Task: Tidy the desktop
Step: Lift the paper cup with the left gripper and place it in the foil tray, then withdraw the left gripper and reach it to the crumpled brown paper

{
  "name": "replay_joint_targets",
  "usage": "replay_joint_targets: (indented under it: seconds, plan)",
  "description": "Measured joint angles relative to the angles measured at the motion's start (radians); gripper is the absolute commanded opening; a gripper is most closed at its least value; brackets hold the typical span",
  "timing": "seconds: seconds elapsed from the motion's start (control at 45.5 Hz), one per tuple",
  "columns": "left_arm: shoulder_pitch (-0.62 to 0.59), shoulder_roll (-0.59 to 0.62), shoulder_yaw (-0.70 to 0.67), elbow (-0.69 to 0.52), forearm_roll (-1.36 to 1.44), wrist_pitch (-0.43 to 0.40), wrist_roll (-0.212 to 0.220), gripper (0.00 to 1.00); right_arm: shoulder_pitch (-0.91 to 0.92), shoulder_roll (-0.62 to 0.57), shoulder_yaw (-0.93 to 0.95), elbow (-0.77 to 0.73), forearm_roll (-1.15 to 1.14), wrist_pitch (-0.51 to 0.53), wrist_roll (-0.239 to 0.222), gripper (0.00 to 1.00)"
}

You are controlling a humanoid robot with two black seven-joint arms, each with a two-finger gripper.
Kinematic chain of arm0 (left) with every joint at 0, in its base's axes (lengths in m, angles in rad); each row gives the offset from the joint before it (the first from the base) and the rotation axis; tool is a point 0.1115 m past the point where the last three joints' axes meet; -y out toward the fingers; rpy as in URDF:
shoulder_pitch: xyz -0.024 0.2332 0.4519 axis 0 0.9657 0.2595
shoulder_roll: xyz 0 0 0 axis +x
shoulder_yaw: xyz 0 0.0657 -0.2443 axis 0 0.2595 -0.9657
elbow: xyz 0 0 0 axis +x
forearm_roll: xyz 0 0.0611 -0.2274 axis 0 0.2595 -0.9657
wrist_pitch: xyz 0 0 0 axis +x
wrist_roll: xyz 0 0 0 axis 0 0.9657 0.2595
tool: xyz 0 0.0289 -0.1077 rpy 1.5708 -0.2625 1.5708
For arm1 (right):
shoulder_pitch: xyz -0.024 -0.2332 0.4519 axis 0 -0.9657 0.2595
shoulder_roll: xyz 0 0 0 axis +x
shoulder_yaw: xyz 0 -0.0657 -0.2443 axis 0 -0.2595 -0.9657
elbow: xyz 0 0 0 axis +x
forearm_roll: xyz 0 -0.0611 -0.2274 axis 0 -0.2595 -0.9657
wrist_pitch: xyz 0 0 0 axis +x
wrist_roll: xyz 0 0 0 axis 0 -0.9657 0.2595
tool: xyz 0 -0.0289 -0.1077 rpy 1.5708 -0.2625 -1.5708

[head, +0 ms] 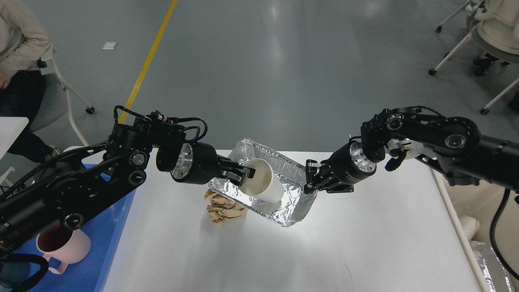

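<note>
The white desktop (344, 243) fills the lower middle of the head view. My left gripper (242, 173) is shut on the rim of a white paper cup (265, 181) and holds it tilted inside a crinkled foil tray (290, 209). My right gripper (309, 177) is shut on the right rim of the foil tray, which is tipped up off the desktop. A crumpled brown paper ball (224, 209) lies on the desktop just left of the tray.
A blue plastic tray (101, 251) at the left edge holds a pink mug (65, 245). A cream bin (478, 207) with foil inside stands off the desktop's right edge. A seated person is at the far left and chairs are at the far right.
</note>
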Motion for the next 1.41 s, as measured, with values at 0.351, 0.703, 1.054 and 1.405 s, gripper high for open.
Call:
replay_joint_targets:
  seconds: [0.351, 0.703, 1.054, 1.405]
  plan:
    - [0.029, -0.079, 0.003, 0.040, 0.007, 0.073, 0.002, 0.48, -0.007, -0.003, 0.003, 0.002, 0.000, 0.000, 0.000, 0.00]
    - [0.032, -0.082, -0.013, 0.041, -0.002, 0.095, -0.001, 0.55, -0.016, -0.005, 0.003, 0.001, 0.000, 0.000, 0.000, 0.00]
    - [0.035, 0.017, -0.063, -0.027, -0.109, 0.084, -0.012, 0.61, -0.053, -0.008, 0.015, -0.011, 0.000, -0.002, 0.000, 0.00]
    - [0.196, 0.367, -0.241, -0.206, -0.186, 0.138, -0.009, 0.61, -0.096, -0.008, 0.039, -0.010, 0.001, -0.003, 0.000, 0.00]
